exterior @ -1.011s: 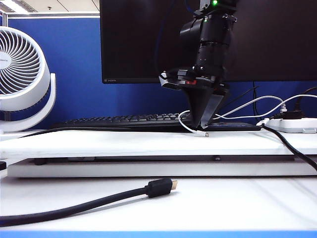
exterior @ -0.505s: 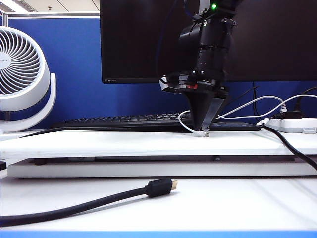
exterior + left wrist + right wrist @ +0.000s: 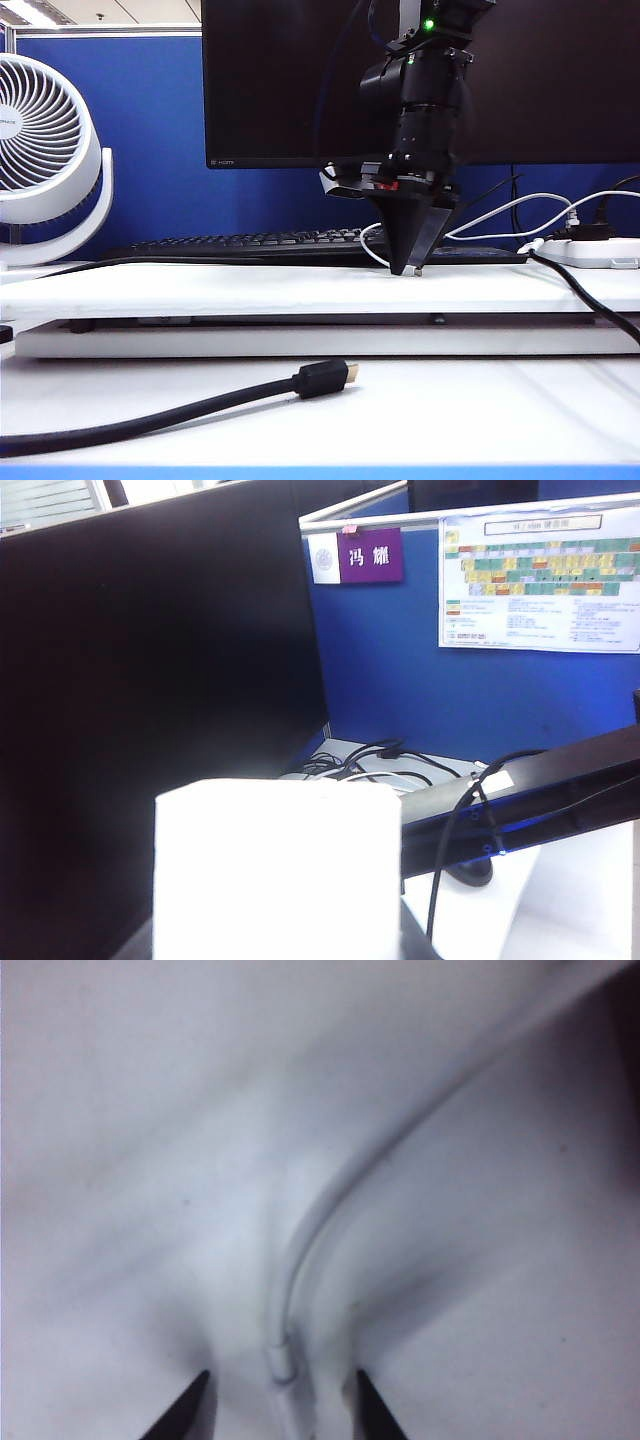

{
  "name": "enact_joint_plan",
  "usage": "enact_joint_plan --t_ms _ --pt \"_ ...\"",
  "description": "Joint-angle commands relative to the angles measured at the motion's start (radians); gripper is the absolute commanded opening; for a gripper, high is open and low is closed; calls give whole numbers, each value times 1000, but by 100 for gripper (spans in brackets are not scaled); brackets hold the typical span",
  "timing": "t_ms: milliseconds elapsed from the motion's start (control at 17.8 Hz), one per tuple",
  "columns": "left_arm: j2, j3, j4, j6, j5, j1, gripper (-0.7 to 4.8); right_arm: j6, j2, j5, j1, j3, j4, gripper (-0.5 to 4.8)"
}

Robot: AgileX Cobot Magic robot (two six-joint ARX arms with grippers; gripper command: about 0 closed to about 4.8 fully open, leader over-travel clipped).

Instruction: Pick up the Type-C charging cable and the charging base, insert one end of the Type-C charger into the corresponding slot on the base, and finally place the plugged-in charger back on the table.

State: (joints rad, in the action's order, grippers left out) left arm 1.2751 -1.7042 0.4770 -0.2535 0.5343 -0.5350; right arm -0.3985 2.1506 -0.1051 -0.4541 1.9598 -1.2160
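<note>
Black cable [image 3: 150, 418] nearest, in front of counter [image 3: 250, 285]. On counter: right gripper [image 3: 411, 268] pointing down, fingers [image 3: 185, 1412] spread either side of Type-C charging cable [image 3: 300, 1250] plug, seen by right wrist and exterior views. Left gripper unseen, fingers' state unclear; charging base [image 3: 275, 870] fills lower middle of left wrist view. Monitor [image 3: 280, 80] behind, "HDMI".

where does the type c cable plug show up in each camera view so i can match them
Exterior view: Type-C charging cable curves down to the table, its plug under the right gripper.
Left wrist view: not in it.
Right wrist view: plug between the fingertips, not yet clamped.
Shared landmark: the right gripper's dark fingertips.
</note>
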Motion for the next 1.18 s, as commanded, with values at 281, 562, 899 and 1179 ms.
enact_joint_plan --t_ms 281,562,899,1179 --pt "-4 -3 -19 -1 4 0 -6 -2 16 -61 -10 3 -27 -1" --pt "-4 -3 -19 0 4 0 -6 21 13 -296 -8 3 -25 -1" --pt "-6 -3 -7 -1 4 0 -6 87 -47 -613 -5 5 39 -1" --pt "-6 -3 -7 -1 3 0 -6 138 -133 -789 -5 87 76 -1"
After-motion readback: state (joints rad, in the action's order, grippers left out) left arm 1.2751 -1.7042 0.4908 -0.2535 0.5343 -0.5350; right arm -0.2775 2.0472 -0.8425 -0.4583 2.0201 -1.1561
